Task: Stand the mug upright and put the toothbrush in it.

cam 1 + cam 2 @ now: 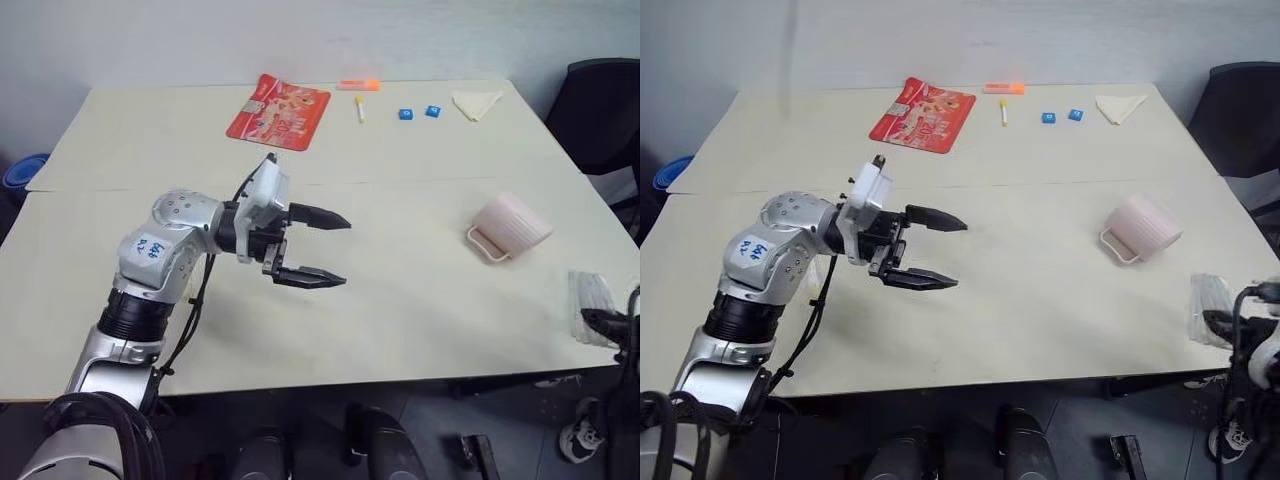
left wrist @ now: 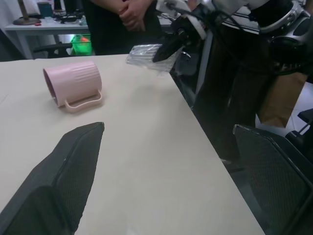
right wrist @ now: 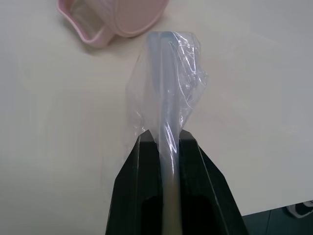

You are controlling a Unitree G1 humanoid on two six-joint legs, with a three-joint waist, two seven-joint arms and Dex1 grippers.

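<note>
Broadly, the scene is a pale cream table (image 1: pixel 420 300) made of two tops butted along a seam, set against a plain light wall, with a black chair (image 1: pixel 600 110) at its far right corner and a blue object (image 1: pixel 22 170) off its left edge; at the far side lie a red printed packet (image 1: pixel 278 111), a small orange bar (image 1: pixel 358 85), a short yellow-and-white stick (image 1: pixel 359 108), two small blue cubes (image 1: pixel 419 113) and a folded pale napkin (image 1: pixel 477 103); the mug (image 1: pixel 510 226) lies on its side on the right half, handle toward the near edge, well apart from both arms; the left gripper (image 1: pixel 328 250) hangs above the middle of the table, its two black fingers spread wide with nothing between them; the right gripper (image 3: pixel 168 139) sits at the table's right edge, fingers clamped on the toothbrush (image 3: pixel 168 161), which is sheathed in a crinkled clear plastic wrapper (image 3: pixel 168 83).

From the right wrist, the wrapped brush points toward the mug's handle and base, a bare strip of table between them; the head views give only a small clear bundle there; the left wrist view adds a person (image 2: pixel 129 19) standing beyond the table with hands clasped, a white desk with a green-lit object behind, and the mug's ribbed side.
</note>
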